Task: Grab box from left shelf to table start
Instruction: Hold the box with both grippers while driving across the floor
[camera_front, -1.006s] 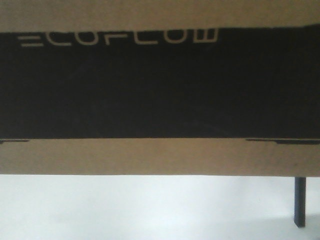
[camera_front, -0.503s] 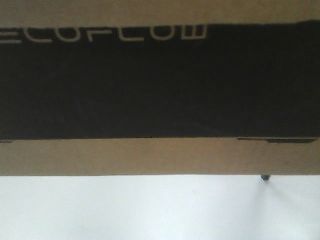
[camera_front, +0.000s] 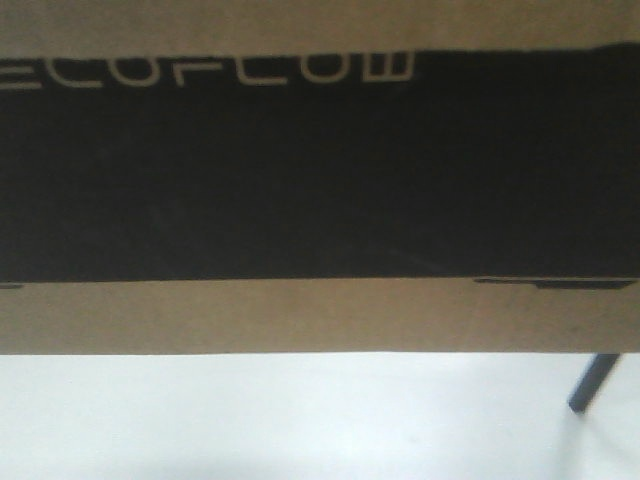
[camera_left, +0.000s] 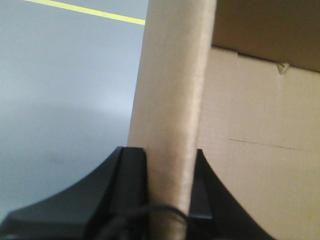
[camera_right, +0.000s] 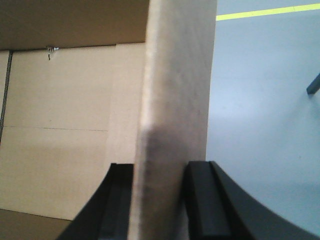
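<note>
The brown cardboard box (camera_front: 320, 315) with its black "ECOFLOW" panel fills the front view, held close to the camera above a pale surface (camera_front: 300, 420). My left gripper (camera_left: 170, 155) is shut on an upright cardboard wall of the box (camera_left: 172, 90), one black finger (camera_left: 132, 180) on each side. My right gripper (camera_right: 160, 170) is shut on the opposite cardboard wall (camera_right: 175, 90) in the same way. The box's inside shows beside each wall. The left shelf is out of view.
Grey floor with a yellow line (camera_left: 90, 10) shows in the left wrist view, and another yellow line (camera_right: 265, 11) in the right wrist view. A dark slanted leg (camera_front: 592, 382) shows under the box's right end, and also in the right wrist view (camera_right: 313, 84).
The box has shifted slightly left in the front view, then stayed there. The dark leg at lower right nearly vanished, then reappeared slanted.
</note>
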